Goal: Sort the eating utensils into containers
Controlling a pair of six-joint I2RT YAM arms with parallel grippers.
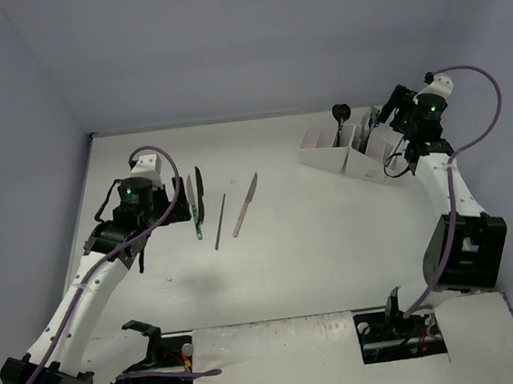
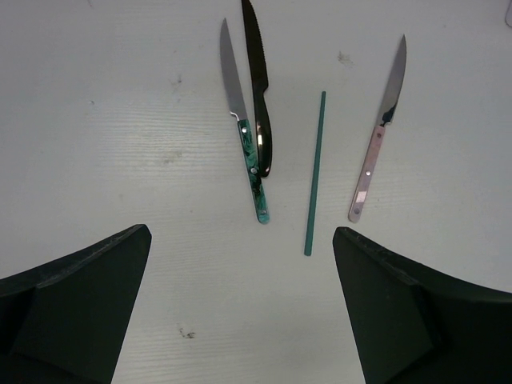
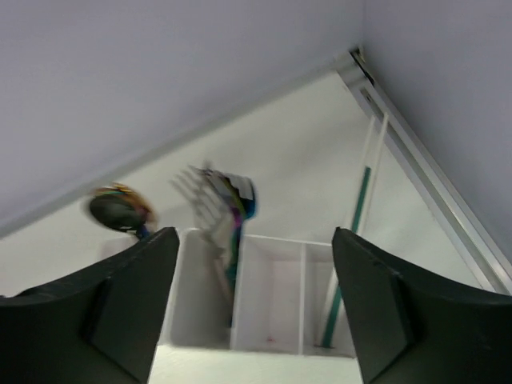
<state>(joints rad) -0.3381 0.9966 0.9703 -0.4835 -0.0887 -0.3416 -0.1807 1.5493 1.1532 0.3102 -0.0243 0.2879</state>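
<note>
1. Pale walls all round and a white table (image 1: 319, 259) below.
2. On the left side, lying flat in a row: a green-handled knife (image 2: 244, 132), a black knife (image 2: 260, 88) touching it, a green stick (image 2: 314, 172) and a pink-handled knife (image 2: 380, 132) a little apart. Not sorted yet.
3. Right above these four, the left gripper (image 2: 242, 240), fingers spread wide with nothing between them. Probably spread that way to come down around one thin piece.
4. Over in the far right corner, the containers (image 1: 336, 159): white boxes joined in a row.
5. Just above the boxes, the right gripper (image 3: 254, 234), fingers apart and holding nothing. Pointed mostly sideways.
6. Already in the boxes: a dark spoon (image 3: 116, 210), some blurry forks (image 3: 212, 192) and a second green stick (image 3: 352, 232). All standing on end and leaning on the walls, likely because the boxes are narrow and deep.
7. Best guess: most of the job done, four pieces left on the table.
</note>
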